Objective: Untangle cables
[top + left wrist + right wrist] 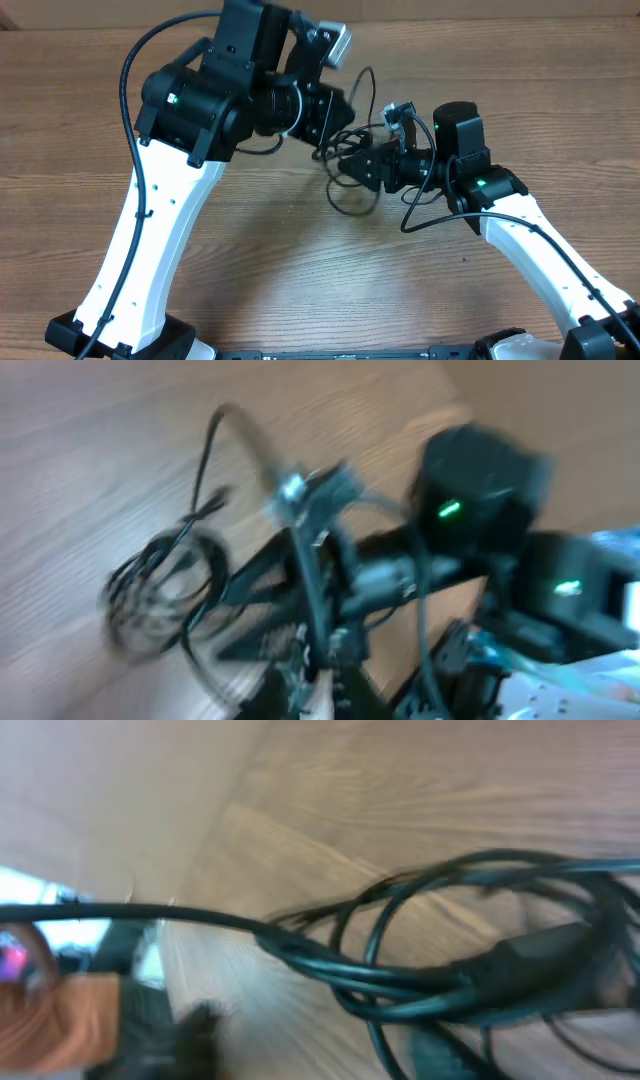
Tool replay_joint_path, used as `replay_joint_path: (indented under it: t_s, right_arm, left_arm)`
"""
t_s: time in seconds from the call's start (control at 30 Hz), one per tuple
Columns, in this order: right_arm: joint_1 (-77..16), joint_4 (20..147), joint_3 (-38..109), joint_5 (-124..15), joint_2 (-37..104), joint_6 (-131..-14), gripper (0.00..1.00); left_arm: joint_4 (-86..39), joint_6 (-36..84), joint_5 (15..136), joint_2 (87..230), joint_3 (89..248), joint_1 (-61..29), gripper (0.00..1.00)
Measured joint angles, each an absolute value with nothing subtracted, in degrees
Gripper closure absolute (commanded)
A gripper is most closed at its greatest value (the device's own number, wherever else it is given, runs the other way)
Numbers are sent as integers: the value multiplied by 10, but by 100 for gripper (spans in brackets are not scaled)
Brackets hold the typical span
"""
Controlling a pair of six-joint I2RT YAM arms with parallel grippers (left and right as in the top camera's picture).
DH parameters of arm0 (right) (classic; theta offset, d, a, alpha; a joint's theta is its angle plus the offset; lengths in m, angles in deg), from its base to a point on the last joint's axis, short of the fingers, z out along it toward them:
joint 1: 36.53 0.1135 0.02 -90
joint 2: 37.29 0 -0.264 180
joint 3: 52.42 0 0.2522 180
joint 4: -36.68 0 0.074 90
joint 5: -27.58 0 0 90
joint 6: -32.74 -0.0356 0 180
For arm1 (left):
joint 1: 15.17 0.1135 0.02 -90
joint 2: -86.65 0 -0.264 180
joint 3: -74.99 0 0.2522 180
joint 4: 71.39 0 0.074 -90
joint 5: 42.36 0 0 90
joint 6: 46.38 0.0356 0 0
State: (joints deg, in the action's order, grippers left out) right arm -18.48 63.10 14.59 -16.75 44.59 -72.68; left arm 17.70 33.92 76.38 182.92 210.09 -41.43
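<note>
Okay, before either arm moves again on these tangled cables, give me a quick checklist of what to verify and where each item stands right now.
1. Cables within reach of both arms: ok. The cables sit between the left tool and the right tool.
2. Left tool's grip: cannot tell. Its tip is visible from overhead, but contact is unclear.
3. Right tool's grip: cannot tell. Strands cross its wrist view, but contact is blurred.
4. Cables separated: not ok. The loops overlap in one bundle.
5. Gap between the tools: ok. They look apart over the bundle, but I cannot tell how their heights compare.
6. Wrist views sharp: not ok. Both are blurred.
</note>
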Motion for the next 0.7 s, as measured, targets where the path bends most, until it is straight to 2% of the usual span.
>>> replay_joint_path:
  t_s: [0.03,0.07,0.17,0.23,0.37,0.53,0.67,0.7]
  right_arm:
    - [-185,646,146,-179,446,-724,90]
    - [-185,675,146,-196,446,-723,93]
    - [-185,751,146,-238,446,-725,93]
    - [-185,810,146,-279,446,-725,79]
    - [-185,889,146,-367,446,-725,63]
    - [-185,902,146,-425,446,-722,50]
    - [-185,899,146,-435,446,-720,21]
    - [-185,898,146,-432,446,-724,20]
  left_arm:
    - [192,341,747,1829,2101,-414,67]
    - [212,344,723,1829,2101,-414,58]
    - [244,343,664,1829,2095,-414,48]
    - [250,342,630,1829,2088,-414,44]
    - [242,339,595,1829,2066,-414,43]
    - [201,324,568,1829,2007,-414,43]
    - [149,313,560,1828,1937,-414,44]
    - [138,307,559,1828,1918,-414,44]
